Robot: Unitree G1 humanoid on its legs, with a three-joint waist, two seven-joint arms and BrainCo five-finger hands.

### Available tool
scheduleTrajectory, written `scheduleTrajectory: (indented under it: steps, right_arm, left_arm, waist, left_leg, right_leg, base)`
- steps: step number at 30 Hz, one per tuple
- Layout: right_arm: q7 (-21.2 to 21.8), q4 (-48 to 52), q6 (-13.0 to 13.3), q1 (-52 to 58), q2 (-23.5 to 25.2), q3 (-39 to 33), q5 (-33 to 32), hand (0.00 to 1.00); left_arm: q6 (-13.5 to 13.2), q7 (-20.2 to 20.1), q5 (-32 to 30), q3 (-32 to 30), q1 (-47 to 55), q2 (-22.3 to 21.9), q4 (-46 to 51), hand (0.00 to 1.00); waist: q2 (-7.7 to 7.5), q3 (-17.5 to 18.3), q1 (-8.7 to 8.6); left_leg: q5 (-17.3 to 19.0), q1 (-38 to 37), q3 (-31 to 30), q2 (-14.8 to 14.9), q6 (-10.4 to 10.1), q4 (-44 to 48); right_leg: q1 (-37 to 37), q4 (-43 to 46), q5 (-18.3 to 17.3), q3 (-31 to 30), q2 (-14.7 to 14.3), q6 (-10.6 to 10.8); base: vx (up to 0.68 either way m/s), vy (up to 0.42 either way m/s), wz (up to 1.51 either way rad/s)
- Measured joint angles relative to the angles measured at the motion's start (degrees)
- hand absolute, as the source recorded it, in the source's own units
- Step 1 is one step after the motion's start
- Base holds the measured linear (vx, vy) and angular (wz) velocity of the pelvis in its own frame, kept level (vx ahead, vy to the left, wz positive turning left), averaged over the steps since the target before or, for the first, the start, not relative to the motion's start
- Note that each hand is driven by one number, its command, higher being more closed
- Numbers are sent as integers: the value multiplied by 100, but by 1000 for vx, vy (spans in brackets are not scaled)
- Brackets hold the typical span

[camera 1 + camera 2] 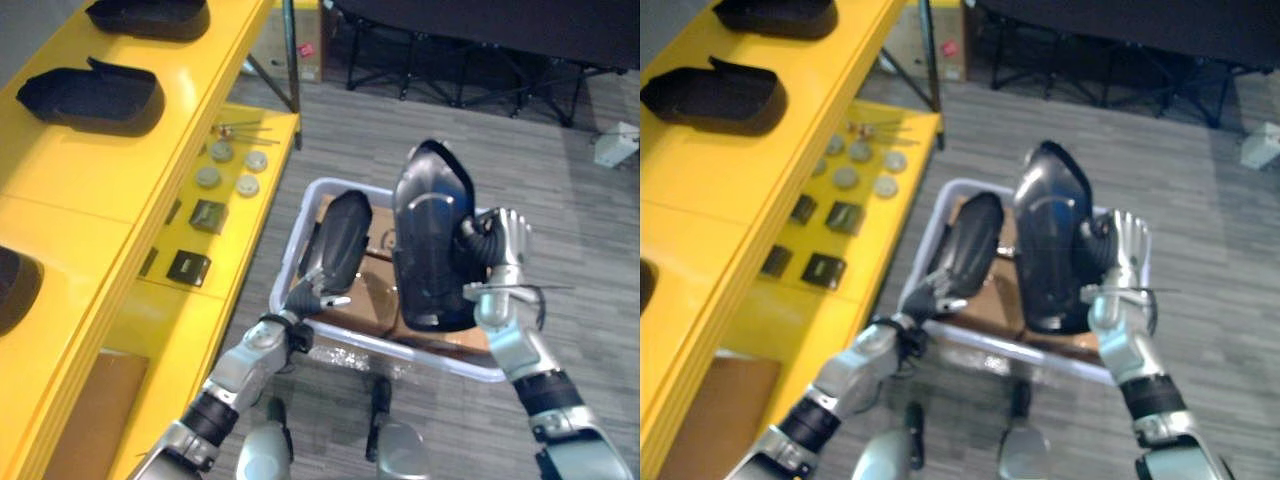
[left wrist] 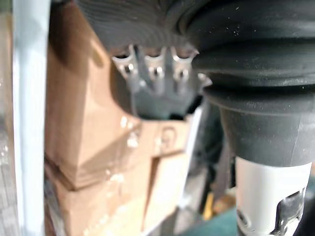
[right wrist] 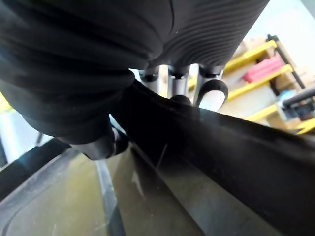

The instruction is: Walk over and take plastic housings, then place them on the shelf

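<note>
Holding one pickup. Left eye view: right hand (image 1: 497, 250) clamped on the large black housing (image 1: 430, 240), above the white bin (image 1: 287, 280). Left hand (image 1: 318, 290) is open beside the smaller housing (image 1: 342, 240). On the left, the yellow shelf (image 1: 110, 190) already carries other housings (image 1: 95, 98). Left wrist view: fingers (image 2: 155, 73) open beside dark plastic, cardboard (image 2: 88, 123) below. Right wrist view: fingers (image 3: 171, 83) hooked over the housing's edge. Remaining: grasp the smaller housing, carry and place both.

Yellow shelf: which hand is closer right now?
Left. The left hand is open beside the smaller housing over the bin edge nearest the shelf. The right hand holds the bigger housing above the bin's far side, farther away.
</note>
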State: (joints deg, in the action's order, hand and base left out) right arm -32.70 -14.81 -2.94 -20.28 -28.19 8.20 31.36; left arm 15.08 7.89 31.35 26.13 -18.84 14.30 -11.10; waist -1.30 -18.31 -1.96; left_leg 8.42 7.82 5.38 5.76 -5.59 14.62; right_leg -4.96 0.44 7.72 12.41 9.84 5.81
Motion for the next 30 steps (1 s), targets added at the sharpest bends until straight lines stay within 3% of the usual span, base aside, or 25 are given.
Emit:
scheduleTrajectory:
  steps: [12,15,20,30]
  right_arm:
    - [-122,28,39,-37,420,295,-7,100]
    - [-126,-87,43,-65,465,513,-5,100]
    - [-130,-689,42,-337,714,873,-5,100]
    - [-130,-1117,53,-704,818,1116,61,100]
  left_arm:
    - [-251,51,61,204,-389,-273,-586,0]
    - [-257,30,264,280,-404,-349,-603,0]
    - [-249,-201,1129,676,-510,-489,-815,0]
    - [-302,-165,1388,1003,-807,-789,-1296,0]
  waist:
    - [-38,98,69]
    - [-63,116,95]
    - [-84,129,114]
    - [-84,129,113]
  left_leg:
    - [-13,-75,2,-10,-9,-13]
    - [-14,-87,-18,-13,-8,-5]
    - [-21,-81,-32,-19,-4,-12]
    - [-23,-90,-56,-23,-6,3]
  right_leg:
    - [25,-11,6,1,1,4]
    - [64,-18,6,12,4,5]
    - [106,-24,9,20,9,10]
    - [102,-26,12,42,9,15]
  base:
    - [9,4,0]
    - [-11,3,1]
    - [-41,11,2]
    - [0,0,0]
